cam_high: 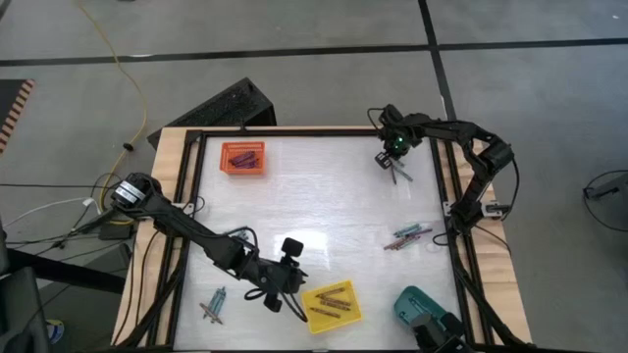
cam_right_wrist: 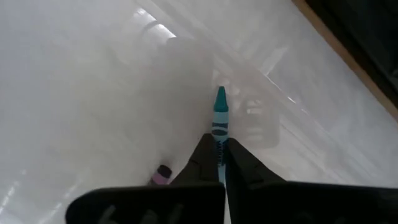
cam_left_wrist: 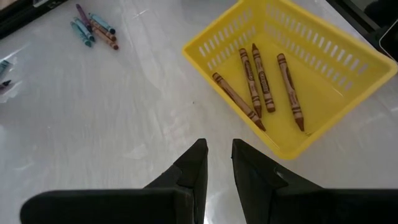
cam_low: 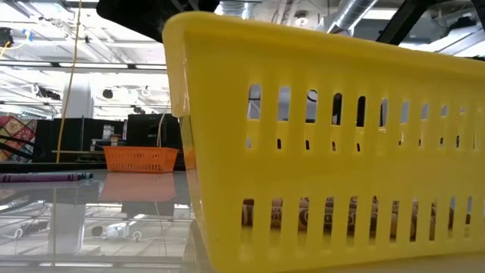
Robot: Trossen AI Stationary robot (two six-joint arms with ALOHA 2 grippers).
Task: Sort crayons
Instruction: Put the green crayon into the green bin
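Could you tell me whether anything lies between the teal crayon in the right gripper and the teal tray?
The right gripper holds the teal crayon. A loose crayon pile lies between it and the teal tray.

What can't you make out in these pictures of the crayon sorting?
- Teal tray, high view: a dark object lies over it, contents hidden.
- Orange tray, low view: too far off to see inside.
- Low view: the yellow tray fills much of the picture and hides much of what lies behind it.
- Pink object, right wrist view: mostly behind the right end effector, which holds a teal crayon.
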